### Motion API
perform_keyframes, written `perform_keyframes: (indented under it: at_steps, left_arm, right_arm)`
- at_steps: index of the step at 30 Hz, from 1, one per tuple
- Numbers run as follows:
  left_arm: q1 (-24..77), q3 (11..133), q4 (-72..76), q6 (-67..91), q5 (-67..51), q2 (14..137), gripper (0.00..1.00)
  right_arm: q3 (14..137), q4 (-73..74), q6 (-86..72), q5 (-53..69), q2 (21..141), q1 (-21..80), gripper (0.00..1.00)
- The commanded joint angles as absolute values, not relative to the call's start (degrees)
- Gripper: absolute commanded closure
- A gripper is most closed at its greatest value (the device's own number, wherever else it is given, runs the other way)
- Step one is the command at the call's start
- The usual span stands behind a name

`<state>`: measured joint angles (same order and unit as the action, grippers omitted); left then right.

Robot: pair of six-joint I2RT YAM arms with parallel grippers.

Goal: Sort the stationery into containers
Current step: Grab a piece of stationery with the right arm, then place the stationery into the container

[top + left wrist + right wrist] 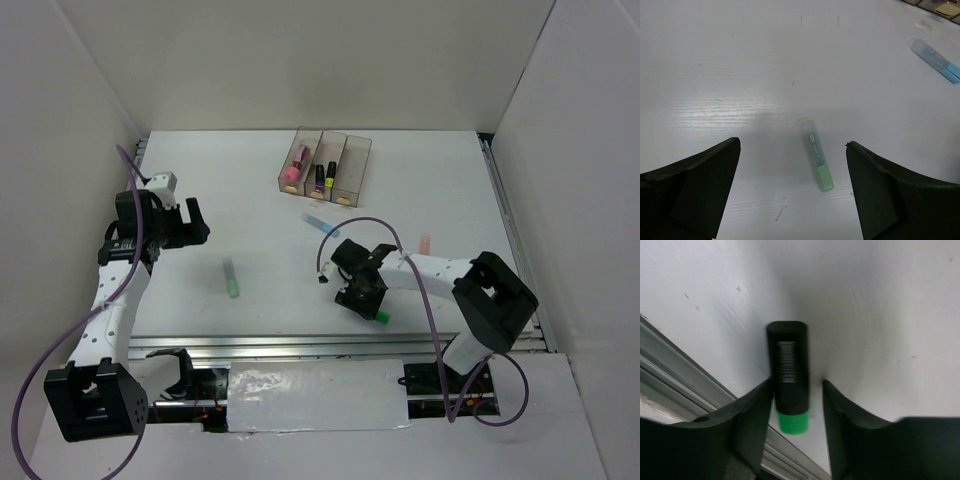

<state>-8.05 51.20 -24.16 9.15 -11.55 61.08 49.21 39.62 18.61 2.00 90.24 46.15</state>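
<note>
Progress is partial, as we judge it. The three smoky transparent plastic bins (354, 162), joined side by side at the middle of the far edge of the white tabletop (450, 190), hold a pink highlighter pen (295, 166) in the left bin. The middle bin holds a purple-capped black pen (318, 176) and a yellow-capped black pen (331, 176). We cannot tell what the right bin holds.

Four pens lie outside the bins. The one in hand is a black-bodied highlighter with a green cap (788, 370), close to the near edge, right of the middle. The right tool (796, 385) straddles it, narrowed almost to the pen's width. One finger touches the barrel and a sliver of tabletop shows beside the other, so we read it as not yet clamped. The pen's long axis runs diagonally, from far left to near right, with the green cap toward the near edge.

The left tool (792, 145) hangs wide apart and empty near the left edge. Below it is a slim mint pen (816, 155), lying roughly far to near with its coloured end nearer us. A light blue pen (317, 220) lies slantwise just short of the bins. A peach pen (425, 244) lies toward the right edge.
</note>
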Motion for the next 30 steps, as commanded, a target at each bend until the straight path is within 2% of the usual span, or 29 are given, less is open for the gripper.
perform_keyframes:
  at_steps: [1, 2, 4, 5, 6, 7, 13, 16, 22, 30]
  left_arm:
    - [-7.9, 51.2, -22.7, 8.3, -10.7, 61.0, 0.01]
    - [-8.0, 51.2, -22.5, 8.3, -10.6, 61.2, 0.01]
    - [-8.0, 51.1, -21.8, 8.7, -10.3, 61.6, 0.01]
    - [-7.9, 51.2, -21.7, 9.0, -10.1, 62.0, 0.01]
    - [-8.0, 51.4, -21.5, 9.1, -10.3, 62.7, 0.01]
    - [-7.9, 51.7, -21.5, 9.1, -10.3, 62.8, 0.01]
    - [-7.6, 54.1, -20.7, 9.5, -9.7, 65.4, 0.01]
    - [-7.5, 54.8, -20.0, 9.8, -9.5, 66.4, 0.01]
    - [-7.0, 55.7, -19.7, 10.0, -9.1, 68.5, 0.01]
    - [-7.0, 55.4, -19.1, 11.7, -8.2, 71.2, 0.01]
  right_arm:
    - [51.1, 37.1, 18.8, 1.3, 91.0, 46.7, 0.51]
    - [53.2, 37.5, 19.2, 1.3, 91.0, 46.6, 0.6]
    - [57.6, 38.9, 19.5, 2.7, 91.4, 46.1, 0.73]
    - [63.8, 40.3, 19.2, 3.4, 91.8, 44.8, 0.88]
    - [67.7, 40.8, 18.6, 4.2, 92.6, 43.7, 0.97]
    - [76.2, 41.9, 17.1, 6.2, 93.5, 40.9, 1.0]
    - [107.6, 44.5, 6.5, 13.2, 108.6, 31.0, 1.0]
    - [124.7, 40.7, -1.9, 14.2, 118.9, 26.0, 1.0]
    - [133.3, 32.2, -10.8, 15.0, 129.2, 20.8, 1.0]
    - [131.1, 21.4, -21.8, 18.6, 136.0, 19.3, 1.0]
